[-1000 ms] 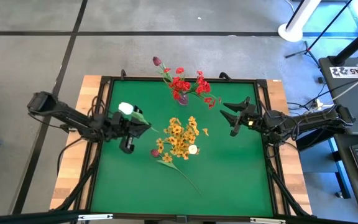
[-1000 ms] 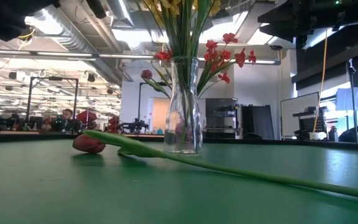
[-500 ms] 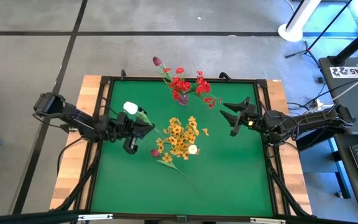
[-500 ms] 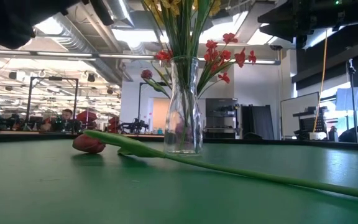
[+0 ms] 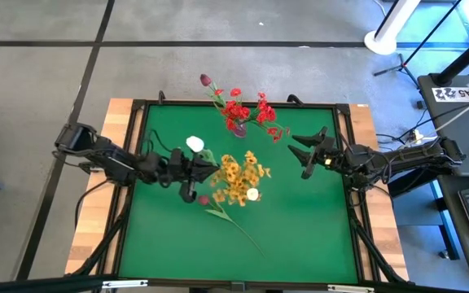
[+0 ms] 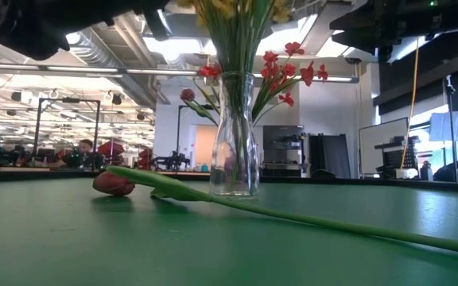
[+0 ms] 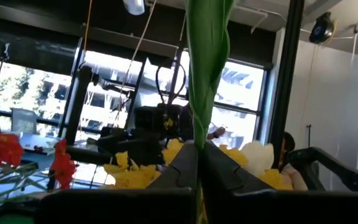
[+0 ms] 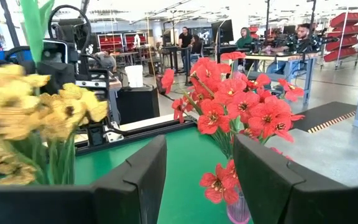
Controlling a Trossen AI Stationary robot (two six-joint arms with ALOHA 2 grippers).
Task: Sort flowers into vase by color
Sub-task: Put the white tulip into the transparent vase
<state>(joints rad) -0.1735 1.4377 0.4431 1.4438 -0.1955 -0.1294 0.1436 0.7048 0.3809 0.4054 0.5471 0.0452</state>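
Observation:
My left gripper (image 5: 208, 170) is shut on a white-budded flower (image 5: 194, 145) and hovers at the left side of the yellow cluster (image 5: 238, 177), which stands in a clear glass vase (image 6: 233, 143). A white bud (image 5: 252, 195) sits among the yellow blossoms. The red flowers (image 5: 249, 112) stand in a second vase near the far edge, with a maroon bud (image 5: 205, 80) among them. A maroon tulip (image 6: 114, 183) lies flat on the green mat along its stem (image 5: 243, 230). My right gripper (image 5: 304, 155) is open and hovers to the right of both vases. My left gripper pinches the white flower's green stem (image 7: 198, 163) between its two fingers (image 7: 180, 167). The fingers come level from the table's left and lie across the stem. The flower is lifted clear, with leaf (image 7: 207, 50) and bud (image 7: 134, 6) rising above the fingers.
The green mat (image 5: 300, 236) is framed by a black rail on a wooden table top (image 5: 88, 244). Bare mat lies along the near edge and at the near right. People sit at desks in the room beyond (image 8: 300, 34).
My left gripper has moved toward the table's right, up to the yellow flowers, carrying the white flower with it; the white bud now stands close beside the yellow cluster. My right arm has kept still.

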